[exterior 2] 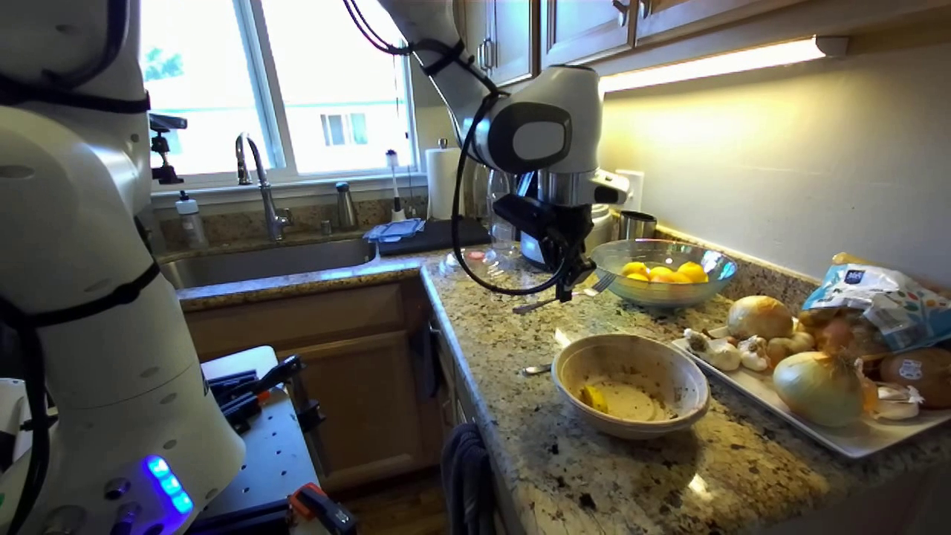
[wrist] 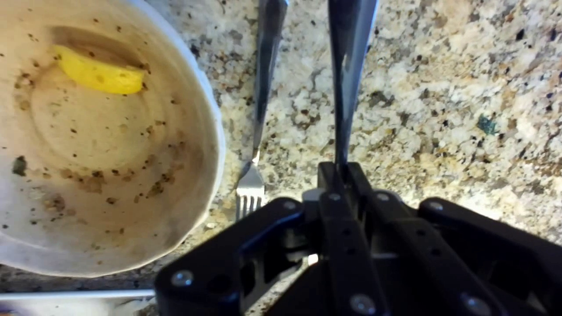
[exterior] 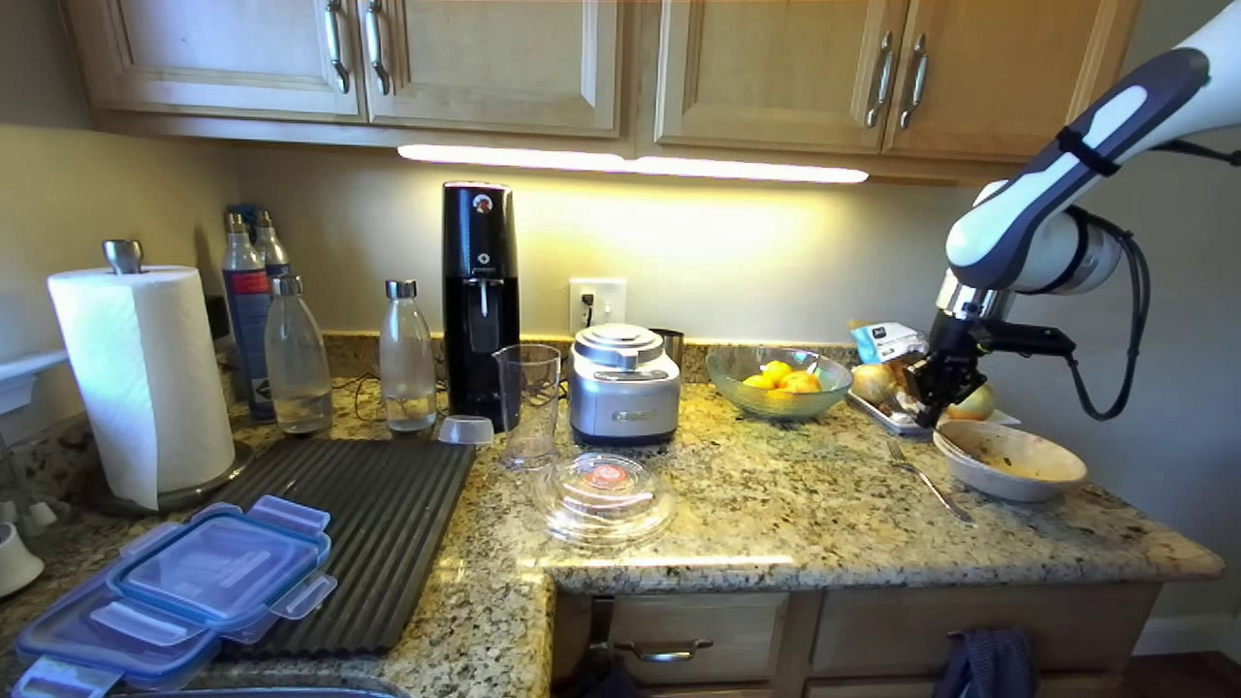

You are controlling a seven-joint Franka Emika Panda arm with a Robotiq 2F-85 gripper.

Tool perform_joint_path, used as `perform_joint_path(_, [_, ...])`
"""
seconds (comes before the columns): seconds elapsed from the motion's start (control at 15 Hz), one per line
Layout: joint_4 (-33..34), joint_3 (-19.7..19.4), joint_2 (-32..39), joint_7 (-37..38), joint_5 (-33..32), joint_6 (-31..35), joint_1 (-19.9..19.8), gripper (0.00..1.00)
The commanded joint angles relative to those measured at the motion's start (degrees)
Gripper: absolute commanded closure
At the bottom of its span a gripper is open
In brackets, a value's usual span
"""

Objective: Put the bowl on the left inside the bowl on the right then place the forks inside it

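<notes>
Two off-white bowls sit nested at the counter's end, in both exterior views [exterior: 1013, 485] [exterior 2: 631, 426]. The upper bowl [wrist: 210, 101] holds a yellow wedge and dark food specks. My gripper [exterior 2: 568, 288] is shut on a fork and holds it above the counter beside the bowls. The held fork's [exterior 2: 536, 305] handle points to the front edge and its tines to the wall. In the wrist view its handle [wrist: 349, 66] extends from the fingertips [wrist: 340, 169]. A second fork [wrist: 264, 74] lies on the counter between the bowls and the gripper, also in an exterior view [exterior: 931, 485].
A white tray [exterior 2: 851, 446] with onions and garlic stands beside the bowls. A glass bowl of yellow fruit [exterior 2: 661, 293] is near the wall. A clear lid [exterior: 606, 499] and a silver appliance [exterior: 625, 388] stand farther along the counter [exterior: 756, 504].
</notes>
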Motion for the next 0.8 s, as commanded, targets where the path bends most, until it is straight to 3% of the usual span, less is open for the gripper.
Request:
perform_joint_path(0.0, [-4.24, -3.36, -6.22, 5.15, -2.13, -2.84, 0.48, 0.93])
perform_joint_path(0.27, [-4.66, -6.33, -7.45, 9.29, -3.66, -6.05, 0.03, 0.93])
perform_joint_path(0.73, [-2.12, -9.95, -3.2, 13.86, -4.59, -7.97, -0.98, 0.92])
